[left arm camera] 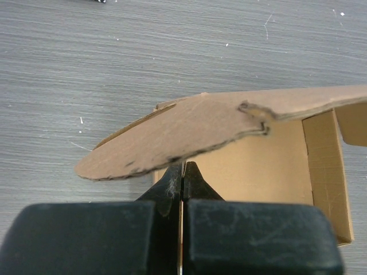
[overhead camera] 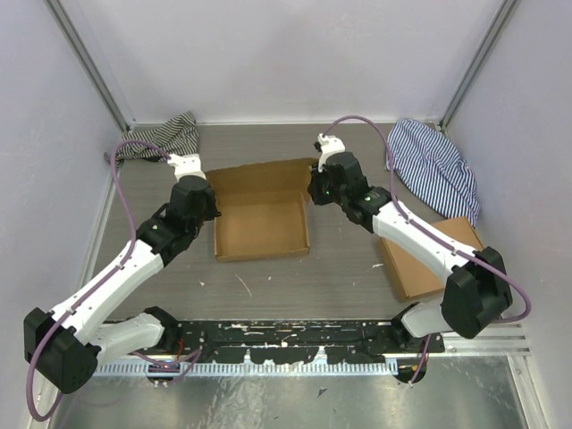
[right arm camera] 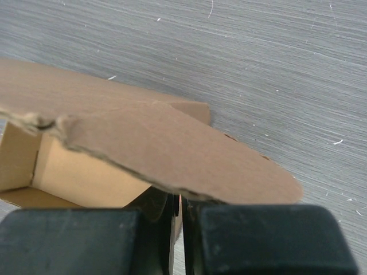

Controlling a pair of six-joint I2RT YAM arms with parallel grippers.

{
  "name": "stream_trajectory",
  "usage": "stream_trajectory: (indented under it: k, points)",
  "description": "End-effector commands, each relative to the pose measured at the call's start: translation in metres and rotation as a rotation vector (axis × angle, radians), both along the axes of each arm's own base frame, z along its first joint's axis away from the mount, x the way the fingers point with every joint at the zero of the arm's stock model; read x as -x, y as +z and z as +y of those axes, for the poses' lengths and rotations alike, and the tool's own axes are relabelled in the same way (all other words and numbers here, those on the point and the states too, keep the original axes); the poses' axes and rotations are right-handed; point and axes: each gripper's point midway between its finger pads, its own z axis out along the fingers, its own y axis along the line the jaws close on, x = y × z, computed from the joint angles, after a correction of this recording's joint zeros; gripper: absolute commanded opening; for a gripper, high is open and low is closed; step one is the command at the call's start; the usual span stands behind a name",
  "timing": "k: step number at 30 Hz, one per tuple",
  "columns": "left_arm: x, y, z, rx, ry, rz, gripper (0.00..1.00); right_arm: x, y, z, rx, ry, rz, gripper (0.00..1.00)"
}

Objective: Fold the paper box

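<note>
- Centrally on the grey tabletop [overhead camera: 268, 143] sits the paper box [overhead camera: 261, 223], a shallow brown tray open upward, with a broad panel reaching from its back edge toward 12 o'clock.
- The left hand [left arm camera: 182, 175] is at the box's 10 o'clock corner in the top view. Its black fingers [left arm camera: 172, 186] are pressed together with only a hairline seam between them, and they appear to pinch the thin cardboard of the side wall there.
- Above those fingertips, in the left wrist view, a rounded flap [left arm camera: 172, 137] of the box is raised off the tabletop and slants across the picture. The tray's inside shows below it toward 4 o'clock.
- The right hand [right arm camera: 178, 203] is at the box's 2 o'clock corner. Its fingers [right arm camera: 163, 206] are likewise drawn together, with a narrow slit left between them, and seem to be clamped on the box's edge.
- Over it, the right wrist view shows a matching rounded tab [right arm camera: 172, 154], lifted and tilted, with the tray's interior toward 8 o'clock.
- A second cardboard box [overhead camera: 424, 259] lies at 4 o'clock from the paper box, partly under the right arm and apart from the tray.
- One striped cloth [overhead camera: 165, 136] is bunched at the tabletop's 11 o'clock corner, and another cloth [overhead camera: 435, 165] is at 1 o'clock.
</note>
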Motion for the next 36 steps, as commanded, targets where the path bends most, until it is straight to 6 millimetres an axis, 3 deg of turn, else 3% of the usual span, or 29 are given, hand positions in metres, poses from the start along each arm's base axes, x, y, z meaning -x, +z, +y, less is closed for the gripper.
stream_trajectory:
  k: [1,11,16,27,36]
  points:
    - [-0.009,0.014,0.001,-0.002,0.019,-0.045,0.0,-0.012,0.048,0.018,-0.129,-0.019,-0.036,0.1]
    - [-0.011,0.024,0.003,-0.019,0.026,-0.05,0.0,-0.012,0.077,0.019,-0.161,-0.063,0.02,0.09]
    - [-0.013,0.024,-0.004,-0.023,0.004,-0.024,0.0,-0.007,0.077,0.028,-0.186,-0.035,0.071,0.09]
    - [-0.004,-0.001,-0.005,-0.002,-0.007,0.028,0.0,0.015,0.017,0.024,-0.133,-0.069,0.141,0.09]
    - [0.019,-0.021,0.007,0.014,0.019,0.082,0.15,0.046,-0.014,0.025,-0.068,-0.117,0.157,0.11]
